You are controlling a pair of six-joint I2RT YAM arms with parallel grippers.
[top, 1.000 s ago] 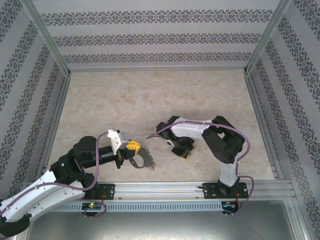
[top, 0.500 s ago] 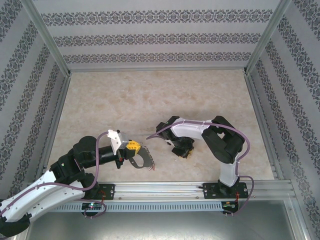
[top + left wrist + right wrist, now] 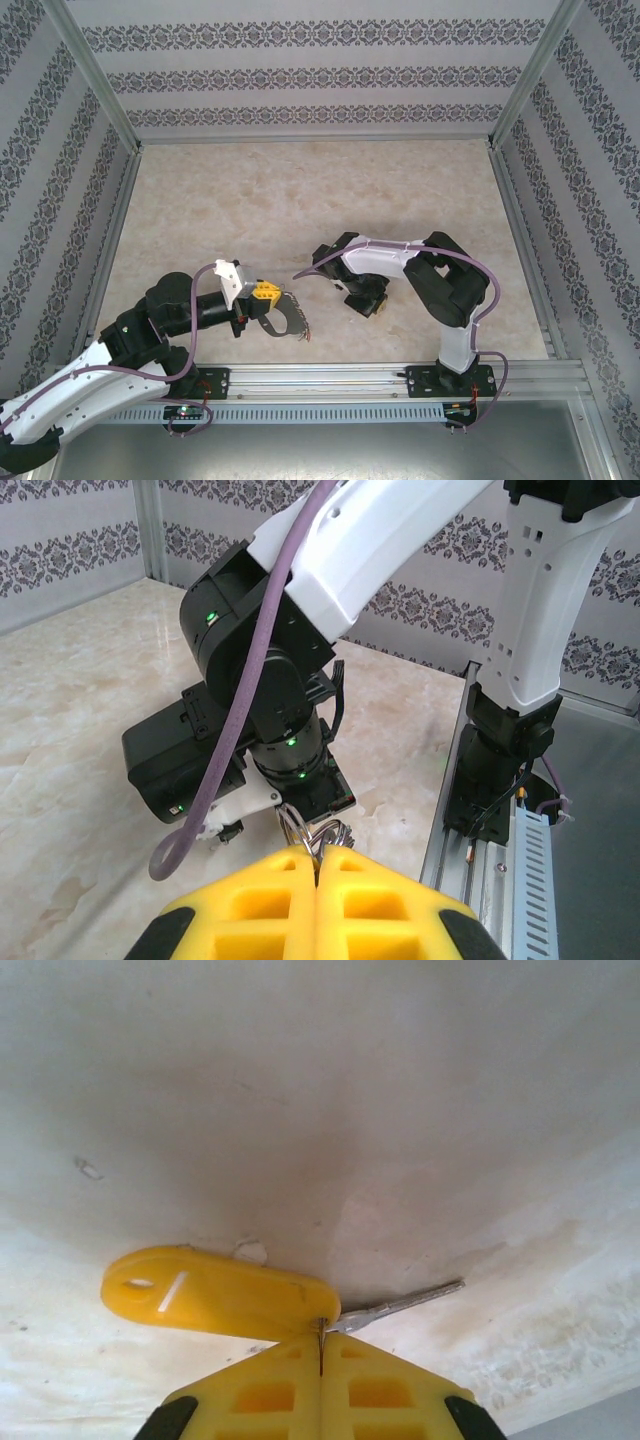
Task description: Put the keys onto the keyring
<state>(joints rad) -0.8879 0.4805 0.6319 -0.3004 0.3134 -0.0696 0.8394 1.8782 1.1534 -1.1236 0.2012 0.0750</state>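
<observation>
Right wrist, right pincer (image 3: 320, 1352) gripping yellow key's (image 3: 215, 1292) edge (table (image 3: 350, 1080) beneath)

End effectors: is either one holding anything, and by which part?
The right end effector pinches the yellow-headed key where head meets blade. The left end effector grips the keyring by its near edge.

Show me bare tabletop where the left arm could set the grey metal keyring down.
The far half of the marble table, up to the patterned back wall, is bare. The near centre is crowded: the left gripper, shut on the grey metal keyring, and the right gripper, shut on the yellow-headed key, sit close together.
</observation>
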